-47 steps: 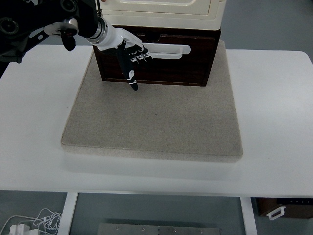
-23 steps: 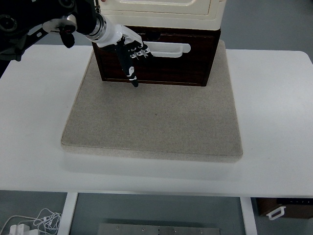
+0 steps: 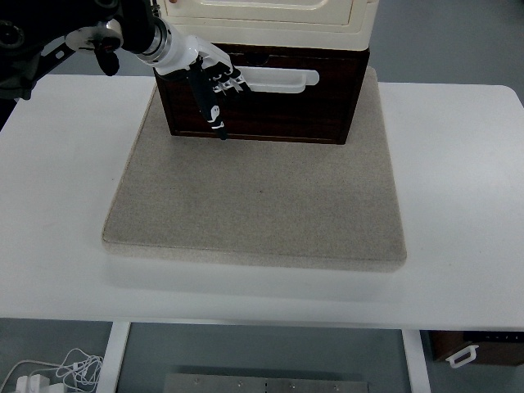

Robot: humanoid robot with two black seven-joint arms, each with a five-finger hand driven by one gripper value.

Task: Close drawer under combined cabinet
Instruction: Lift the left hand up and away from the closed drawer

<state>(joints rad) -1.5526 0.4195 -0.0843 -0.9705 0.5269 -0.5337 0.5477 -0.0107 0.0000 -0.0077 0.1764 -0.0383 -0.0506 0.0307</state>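
Grey mat [image 3: 254,196] on white tabletop [image 3: 458,205]. At mat's far edge: dark wooden drawer [image 3: 278,110], white handle [image 3: 282,79], under cream cabinet [image 3: 270,16]. Rigid, likely slides easily; best pushed flat on front panel. Left hand [image 3: 211,86] against drawer front, fingers extended, grasping nothing.

White table [image 3: 458,205] with a grey mat [image 3: 262,205]

The mat lies flat at the table's middle, reaching its far edge. Bare white tabletop shows on the mat's left, right and near sides.
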